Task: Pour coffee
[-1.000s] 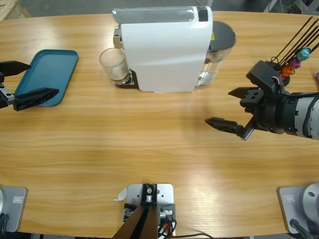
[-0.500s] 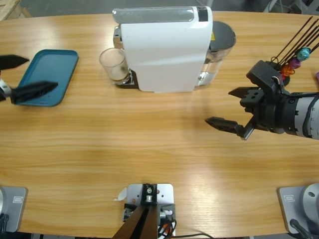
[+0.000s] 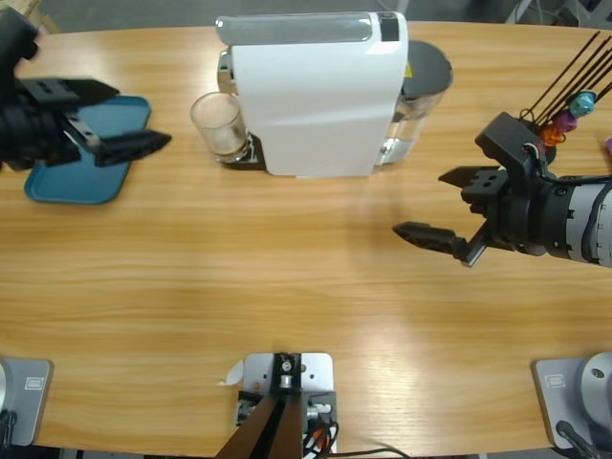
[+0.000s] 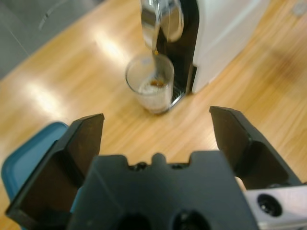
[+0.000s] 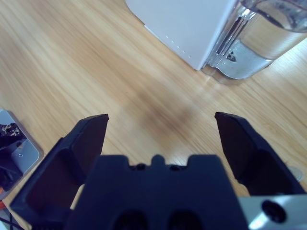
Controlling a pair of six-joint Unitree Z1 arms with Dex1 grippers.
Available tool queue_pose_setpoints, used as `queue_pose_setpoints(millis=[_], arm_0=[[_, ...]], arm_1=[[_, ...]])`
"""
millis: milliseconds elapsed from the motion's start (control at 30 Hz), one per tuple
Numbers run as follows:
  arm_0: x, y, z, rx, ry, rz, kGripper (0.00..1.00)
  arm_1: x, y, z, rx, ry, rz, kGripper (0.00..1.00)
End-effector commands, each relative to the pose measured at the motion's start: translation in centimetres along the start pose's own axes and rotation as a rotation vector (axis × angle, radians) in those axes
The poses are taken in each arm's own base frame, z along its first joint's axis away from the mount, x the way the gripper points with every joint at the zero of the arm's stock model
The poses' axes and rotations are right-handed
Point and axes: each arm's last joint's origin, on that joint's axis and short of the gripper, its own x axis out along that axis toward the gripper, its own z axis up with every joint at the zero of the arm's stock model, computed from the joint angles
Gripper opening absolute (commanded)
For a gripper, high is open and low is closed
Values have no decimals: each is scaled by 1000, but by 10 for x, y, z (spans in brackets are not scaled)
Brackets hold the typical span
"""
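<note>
A small clear glass (image 3: 218,124) stands under the spout of the white coffee machine (image 3: 316,96), at its left end. A little brown coffee (image 4: 155,83) lies in the bottom of the glass (image 4: 149,88), below the chrome spout (image 4: 161,21). My left gripper (image 3: 143,117) is open and hovers over the right end of the teal tray (image 3: 57,182), pointing at the glass a short way off. In its wrist view the left gripper (image 4: 156,115) holds nothing. My right gripper (image 3: 419,203) is open and empty, to the right of the machine.
A clear water tank (image 3: 426,81) sits at the machine's right end and shows close in the right wrist view as the water tank (image 5: 264,38). Dark sticks with coloured beads (image 3: 564,110) stand at the far right. Bare wood (image 3: 287,277) spreads in front of the machine.
My left gripper has moved up and to the right, from the table's left edge across the tray toward the glass. The right arm has stayed still.
</note>
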Motion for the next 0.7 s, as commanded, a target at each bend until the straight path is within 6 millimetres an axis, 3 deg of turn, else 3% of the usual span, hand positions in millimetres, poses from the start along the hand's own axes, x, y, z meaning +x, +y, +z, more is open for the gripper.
queue_pose_setpoints(millis=[33,500,700], arm_0=[[39,-8,-26,45,108,-69,895],[76,-8,-34,86,94,-29,826],[89,4,-34,53,30,-29,830]], arm_1=[[6,1,-6,3,29,-13,1000],[19,1,-5,2,76,-12,1000],[23,1,-4,2,88,-13,1000]])
